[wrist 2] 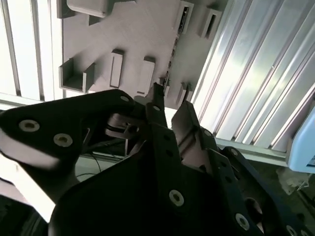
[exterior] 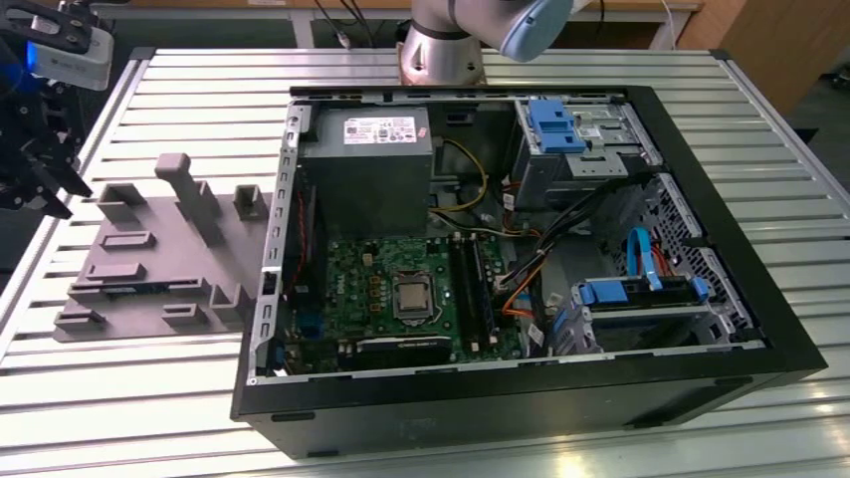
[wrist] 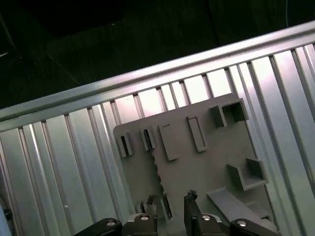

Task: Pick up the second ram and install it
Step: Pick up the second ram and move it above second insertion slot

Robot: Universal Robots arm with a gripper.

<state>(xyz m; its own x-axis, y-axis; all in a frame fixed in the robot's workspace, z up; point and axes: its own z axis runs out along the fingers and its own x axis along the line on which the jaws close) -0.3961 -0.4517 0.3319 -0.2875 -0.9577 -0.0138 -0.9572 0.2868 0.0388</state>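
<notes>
The second ram [wrist: 157, 171], a long thin dark circuit-board stick, is stood on edge in a slot of the matt grey moulded plastic tray [wrist: 206, 169], presumably so its flat faces can be pinched. The black angular gripper [wrist: 170, 197] is hung above it, fingers [wrist: 190, 199] spread and empty, astride its line. The tray is set to the exterior view's left of the open black computer case [exterior: 531, 398].

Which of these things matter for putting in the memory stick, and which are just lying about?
In the job:
ram, on edge in the tray
open tool over it, holding nothing
black slots inside the case

Lying about:
power supply
blue drive bay
cables
upright blocks
</notes>
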